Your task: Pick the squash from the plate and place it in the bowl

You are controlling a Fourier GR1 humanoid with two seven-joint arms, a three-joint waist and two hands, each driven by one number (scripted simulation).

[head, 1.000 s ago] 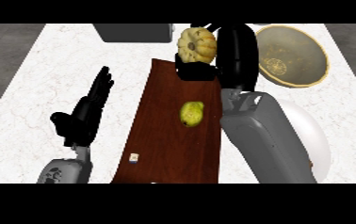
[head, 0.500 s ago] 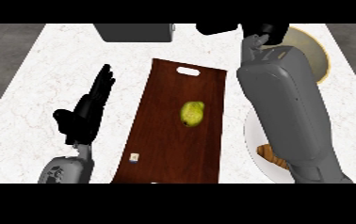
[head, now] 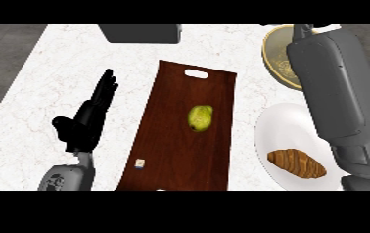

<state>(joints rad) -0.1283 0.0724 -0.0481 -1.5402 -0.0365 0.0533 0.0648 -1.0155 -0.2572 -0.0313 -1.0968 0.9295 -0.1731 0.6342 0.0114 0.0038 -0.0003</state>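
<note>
A steep downward look at a white marbled counter [head: 43, 70]. Down the middle lies a long dark wooden board [head: 184, 144] with a handle slot at its far end. A small yellow-green fruit [head: 200, 118] sits near the board's middle, and a tiny pale cube [head: 140, 163] rests close to its near left corner. At the far edge of the counter, left of centre, stands a dark grey box [head: 140, 33], cut off by the top of the view. At the left, the robot's left hand [head: 90, 117] shows black against the counter, fingers straight and pointing away, thumb out to the side, holding nothing; it is beside the board and not touching it. Its grey forearm [head: 66, 178] enters from the lower edge. At the right, the grey right forearm [head: 330, 87] stretches from the lower right up to the far right corner, passing over a tan bowl [head: 278, 60], of which only the left part shows. The right hand itself is hidden at the top edge, so whether it is released or grasping something cannot be told. The squash is not visible anywhere; whether it is in the bowl or in the hand cannot be told. Near the lower right lies a white plate [head: 278, 124], partly covered by the forearm, with a brown croissant [head: 296, 163] on it.
</note>
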